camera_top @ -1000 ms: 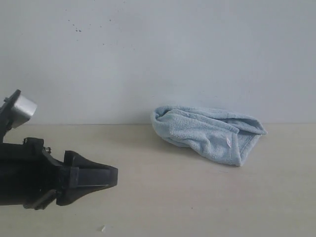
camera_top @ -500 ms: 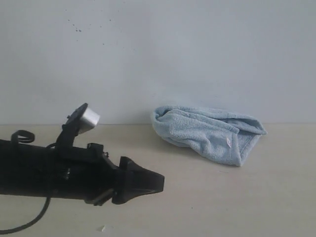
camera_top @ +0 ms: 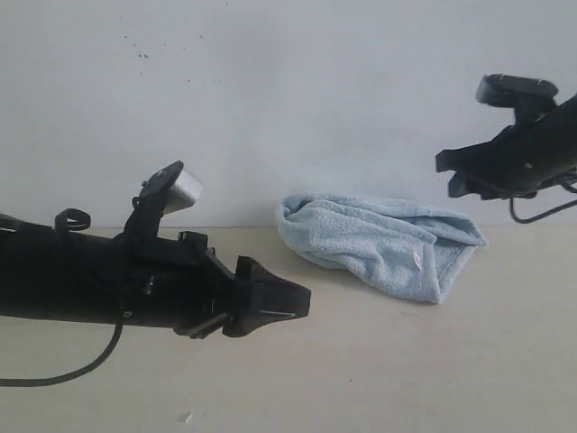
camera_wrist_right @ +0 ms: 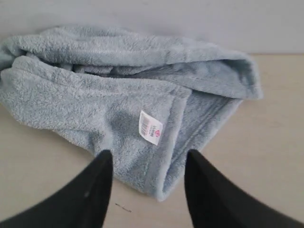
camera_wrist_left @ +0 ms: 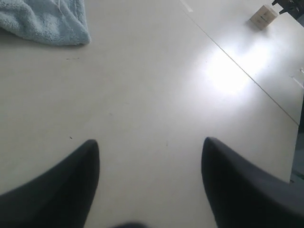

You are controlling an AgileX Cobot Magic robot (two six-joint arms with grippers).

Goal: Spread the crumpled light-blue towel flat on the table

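Lying crumpled on the table (camera_top: 406, 361), the pale-blue towel (camera_top: 379, 244) folds over itself, label (camera_wrist_right: 150, 127) showing. Both left tool (camera_wrist_left: 150, 140) and right tool (camera_wrist_right: 148, 154) gape apart.

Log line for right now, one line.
towel: crumpled on table | left gripper: open, short of towel | right gripper: open, facing towel, no contact
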